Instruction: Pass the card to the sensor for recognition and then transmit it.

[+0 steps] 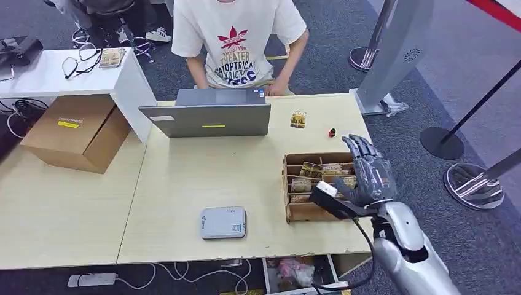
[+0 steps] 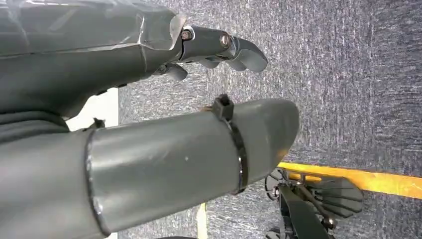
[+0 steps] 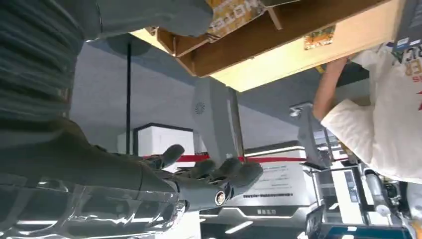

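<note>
A brown cardboard tray (image 1: 305,212) with several yellow-patterned cards (image 1: 312,170) in its slots stands on the table's right side. My right hand (image 1: 370,173) hovers over the tray's right end with its fingers spread and nothing in them. In the right wrist view the thumb (image 3: 149,15) lies close to a card (image 3: 234,11) in the tray (image 3: 298,30). The sensor (image 1: 223,222), a flat grey-white box, lies near the front edge, left of the tray. My left hand (image 2: 199,99) hangs over dark carpet and holds nothing.
A person in a white T-shirt (image 1: 236,43) sits behind an open grey laptop (image 1: 209,118). A loose card (image 1: 298,119) and a small red object (image 1: 332,132) lie beyond the tray. A cardboard box (image 1: 77,132) sits far left. Barrier posts (image 1: 442,142) stand to the right.
</note>
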Motion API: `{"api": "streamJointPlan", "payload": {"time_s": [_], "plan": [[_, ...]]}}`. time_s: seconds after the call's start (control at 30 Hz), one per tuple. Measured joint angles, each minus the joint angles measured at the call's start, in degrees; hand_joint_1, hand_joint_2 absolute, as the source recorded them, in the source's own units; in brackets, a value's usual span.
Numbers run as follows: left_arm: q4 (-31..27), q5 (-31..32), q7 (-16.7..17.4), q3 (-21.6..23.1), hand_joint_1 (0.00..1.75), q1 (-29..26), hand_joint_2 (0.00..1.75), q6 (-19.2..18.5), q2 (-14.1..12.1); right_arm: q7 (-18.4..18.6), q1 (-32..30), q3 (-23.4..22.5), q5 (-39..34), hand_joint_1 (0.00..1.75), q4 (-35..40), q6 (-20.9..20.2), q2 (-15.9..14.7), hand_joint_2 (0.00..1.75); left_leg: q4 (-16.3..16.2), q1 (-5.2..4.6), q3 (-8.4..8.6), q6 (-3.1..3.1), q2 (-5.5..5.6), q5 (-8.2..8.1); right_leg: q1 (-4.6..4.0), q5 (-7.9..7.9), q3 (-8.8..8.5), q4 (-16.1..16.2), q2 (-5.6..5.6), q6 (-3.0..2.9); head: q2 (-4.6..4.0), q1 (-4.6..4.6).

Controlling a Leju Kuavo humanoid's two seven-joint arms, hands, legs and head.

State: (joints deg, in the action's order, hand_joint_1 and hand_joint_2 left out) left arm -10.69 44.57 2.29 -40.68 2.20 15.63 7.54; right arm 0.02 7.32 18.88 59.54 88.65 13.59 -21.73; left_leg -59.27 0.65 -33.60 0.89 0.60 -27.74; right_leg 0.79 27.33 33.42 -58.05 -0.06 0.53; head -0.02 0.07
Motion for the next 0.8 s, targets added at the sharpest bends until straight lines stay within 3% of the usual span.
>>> {"api": "streamJointPlan", "payload": {"time_s": [0.13, 0.17, 0.2, 0.33, 0.47, 0.67, 0.7, 0.8], "plan": [[0.00, 0.20, -0.44, 0.00, 0.00, 0.02, 0.00, 0.00, 0.02, 1.07, -2.89, -1.77, 1.09, 0.80, 2.64, -0.31, -0.61, 1.75, 0.00, 0.00, -0.01, 0.00, 0.00, 0.00, 0.00, 0.01, 0.00, 0.00, 0.01, 0.01, 0.00, 0.00], [0.00, 0.28, -0.46, 0.00, 0.00, 0.02, 0.00, 0.02, 0.02, 1.11, -3.53, -2.12, 1.25, 0.99, 3.08, -0.37, -0.63, 1.75, 0.00, 0.00, -0.01, 0.00, 0.00, -0.01, 0.00, 0.01, 0.00, 0.00, 0.01, 0.01, 0.00, 0.00], [0.00, 0.31, -0.63, 0.00, 0.00, 0.02, 0.00, 0.35, 0.02, 1.31, -4.11, -2.53, 1.53, 1.01, 3.62, -0.41, -0.65, 1.75, 0.00, 0.00, -0.01, 0.00, -0.01, -0.02, 0.00, 0.01, 0.01, 0.00, 0.01, 0.01, 0.00, 0.02], [0.00, 0.26, -1.22, 0.00, 0.00, 0.05, 0.00, 1.84, 0.42, 1.46, -5.69, -3.37, 1.88, 0.84, 4.92, -0.87, -0.68, 1.75, 0.00, 0.00, -0.01, 0.00, -0.01, -0.03, 0.00, 0.02, 0.00, 0.01, 0.01, 0.02, 0.00, 0.00], [0.00, 0.26, -1.38, 0.00, 0.00, 0.08, 0.00, 2.21, 0.85, 1.20, -6.36, -3.91, 2.34, 0.91, 5.77, -1.64, -0.68, 1.75, 0.00, 0.00, 0.00, 0.00, -0.03, -0.03, 0.01, 0.01, -0.01, 0.01, 0.03, 0.02, 0.00, 0.00], [0.00, 0.26, -1.42, 0.00, 0.00, 0.08, 0.00, 2.21, 0.87, 0.33, -6.34, -3.93, 2.34, 0.89, 5.79, -2.77, -0.61, 1.75, 0.00, 0.00, -0.01, 0.00, -0.02, -0.03, 0.00, 0.01, -0.01, 0.00, 0.02, 0.02, 0.00, 0.00], [0.00, 0.28, -1.42, 0.00, 0.00, 0.09, 0.00, 2.21, 0.87, 0.28, -6.32, -3.93, 2.34, 0.80, 5.79, -2.99, -0.59, 1.75, 0.00, 0.00, -0.01, 0.00, -0.02, -0.03, 0.00, 0.01, -0.01, 0.00, 0.02, 0.02, 0.00, 0.00], [0.00, 0.33, -1.42, 0.00, 0.00, 0.09, 0.00, 2.21, 0.90, -0.09, -6.25, -3.93, 2.18, 0.84, 5.77, -3.23, -0.55, 1.75, 0.00, 0.00, -0.01, 0.00, -0.02, -0.03, 0.00, 0.02, -0.01, 0.00, 0.02, 0.02, 0.00, 0.00]]}}
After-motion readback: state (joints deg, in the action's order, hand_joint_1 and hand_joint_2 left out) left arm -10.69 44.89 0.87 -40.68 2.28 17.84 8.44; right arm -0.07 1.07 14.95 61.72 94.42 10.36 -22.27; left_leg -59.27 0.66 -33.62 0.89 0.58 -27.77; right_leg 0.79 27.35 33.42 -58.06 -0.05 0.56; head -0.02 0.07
